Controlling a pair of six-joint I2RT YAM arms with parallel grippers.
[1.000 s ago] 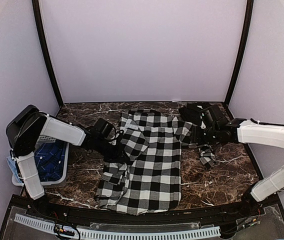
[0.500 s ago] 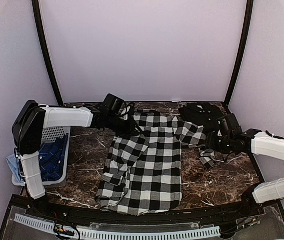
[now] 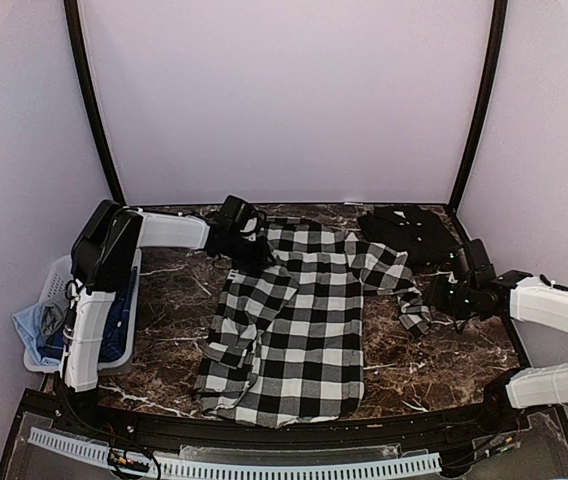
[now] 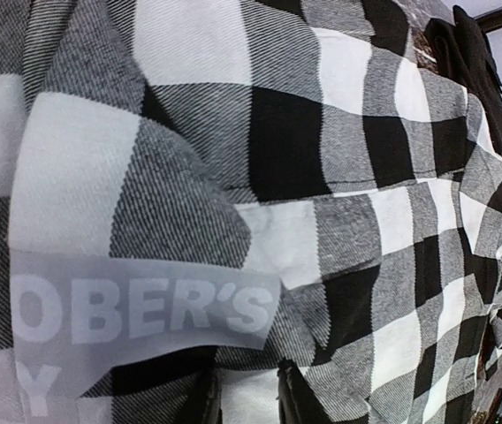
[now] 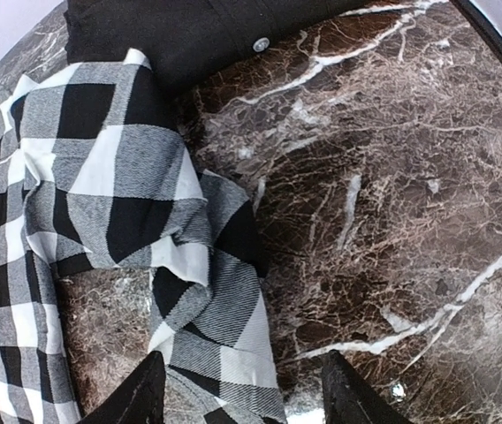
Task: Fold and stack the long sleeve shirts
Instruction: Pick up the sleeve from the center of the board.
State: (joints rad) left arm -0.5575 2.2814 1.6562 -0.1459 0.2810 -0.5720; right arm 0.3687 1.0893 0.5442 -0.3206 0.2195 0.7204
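From above, found the checked shirt (image 3: 299, 330) spread flat across the middle of the marble bench (image 3: 454, 355), collar toward the far wall, one sleeve trailing off to the right. Saw the left pincer (image 3: 252, 250) down at its far left shoulder, fingertips lost against the cloth; could not tell the gap. Saw the right pincer (image 3: 436, 297) just beside the sleeve end, near a folded black garment (image 3: 404, 230) in the far right corner. Noted a white basket (image 3: 54, 285) at the left edge, half hidden by the left arm.

Through the left wrist, met check cloth filling the frame, with white letters "OBER'S" on a pale band, cut off at the left. Caught only two dark finger stubs at the bottom edge; could not judge the grip.

Through the right wrist, saw both fingers set wide apart, holding nothing, either side of the sleeve's crumpled end. Made out one button on the black garment at the top edge.
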